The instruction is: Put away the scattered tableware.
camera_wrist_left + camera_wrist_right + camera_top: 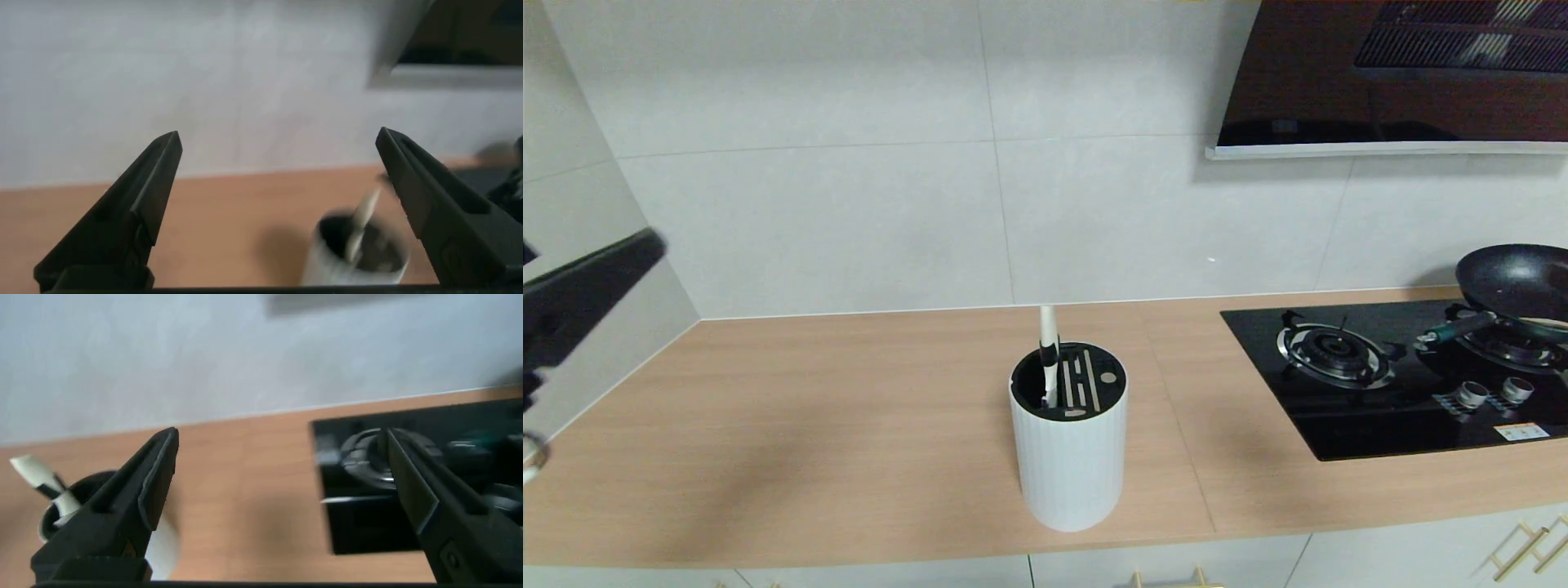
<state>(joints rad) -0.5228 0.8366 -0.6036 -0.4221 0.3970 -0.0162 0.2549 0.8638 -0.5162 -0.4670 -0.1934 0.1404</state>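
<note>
— Fingers on the left gripper?
— Spread wide, nothing between them. Same for the right gripper: fully apart, empty.
— Tableware?
— One pale-handled utensil, standing in a slot of the white holder, near the front edge of the worktop. Looks stowed, so probably the letting-go end of the step.
— Good way to finish it?
— Hold both pairs of fingers open and rise straight up, well above that handle. Avoid any sideways sweep: tall, narrow holder, likely easy to tip.
— And for another piece?
— Come down over a free slot, lower vertically, let go only once seated.
— Farther back?
— Black hob off to the right, dark pan on its right-hand burner, handle pointing toward the holder. Worth stopping the right arm short of it.
</note>
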